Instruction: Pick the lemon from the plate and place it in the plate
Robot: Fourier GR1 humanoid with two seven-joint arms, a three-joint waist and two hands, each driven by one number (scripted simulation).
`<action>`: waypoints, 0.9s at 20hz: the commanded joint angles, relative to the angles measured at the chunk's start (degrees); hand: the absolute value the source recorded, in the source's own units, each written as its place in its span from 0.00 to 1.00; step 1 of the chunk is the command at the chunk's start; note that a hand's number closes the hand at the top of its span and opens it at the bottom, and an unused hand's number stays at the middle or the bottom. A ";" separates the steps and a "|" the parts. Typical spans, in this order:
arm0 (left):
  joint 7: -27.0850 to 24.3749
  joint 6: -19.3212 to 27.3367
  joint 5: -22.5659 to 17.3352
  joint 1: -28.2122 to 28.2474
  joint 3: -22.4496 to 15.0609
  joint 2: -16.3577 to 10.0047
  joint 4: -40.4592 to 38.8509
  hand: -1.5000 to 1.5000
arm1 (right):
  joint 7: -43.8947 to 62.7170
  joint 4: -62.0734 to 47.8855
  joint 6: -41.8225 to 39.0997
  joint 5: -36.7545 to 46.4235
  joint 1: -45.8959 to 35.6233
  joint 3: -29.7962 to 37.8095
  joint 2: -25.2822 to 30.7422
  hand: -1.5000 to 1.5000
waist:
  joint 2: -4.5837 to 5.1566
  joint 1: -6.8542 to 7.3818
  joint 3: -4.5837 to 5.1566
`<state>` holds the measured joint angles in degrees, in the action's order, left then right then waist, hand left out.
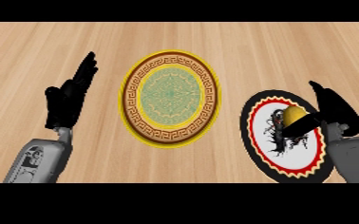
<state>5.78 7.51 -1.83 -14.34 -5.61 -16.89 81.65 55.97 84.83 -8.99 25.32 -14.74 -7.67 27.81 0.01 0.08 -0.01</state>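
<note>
Item: lemon [294, 113], yellow, smooth and rounded, only its upper part showing. It sits over the white centre of the right-hand plate [247, 123], at the plate's upper right portion; whether it rests on the plate or is raised off it cannot be told. Hand at the lemon: right hand [335, 108], black, coming in from the lower right, its thumb laid across the lemon's lower side and its fingers standing up behind the fruit's right side, so the hand is still open at the lemon. The right-hand plate has a black outer rim, a red ring edged with a pale zigzag, and a white centre bearing a dark, ink-like figure beside the lemon; the figure's subject is not legible. Second plate [127, 99]: centre of the worktop [210, 38], well apart from the first, with a yellow edge, a brown band carrying a gold key pattern, an inner yellow ring and a pale green patterned centre. Left hand [67, 102]: black, on a grey forearm, resting at the left of the view with straight fingers pointing up, holding nothing. Worktop: light wood grain.
</note>
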 commanded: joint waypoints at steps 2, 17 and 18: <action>-3.18 -0.68 2.12 -4.24 2.10 2.85 -7.33 0.50 | 0.39 0.09 -1.47 2.86 1.88 0.77 -2.77 0.00 | 0.03 -0.33 0.03; 2.43 -3.56 5.54 1.03 4.10 4.59 2.63 0.50 | -8.49 -5.54 0.81 13.79 2.12 4.52 -6.11 1.00 | -0.05 -0.04 0.01; 0.16 -2.80 6.35 0.55 3.96 5.86 1.13 0.50 | -8.84 -5.02 1.52 14.21 2.57 5.36 -6.33 1.00 | -0.04 -0.10 0.02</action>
<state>6.29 4.79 3.15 -14.38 -1.82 -12.43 81.88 47.43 78.66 -7.37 37.20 -12.52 -3.48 22.29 0.00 0.01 0.00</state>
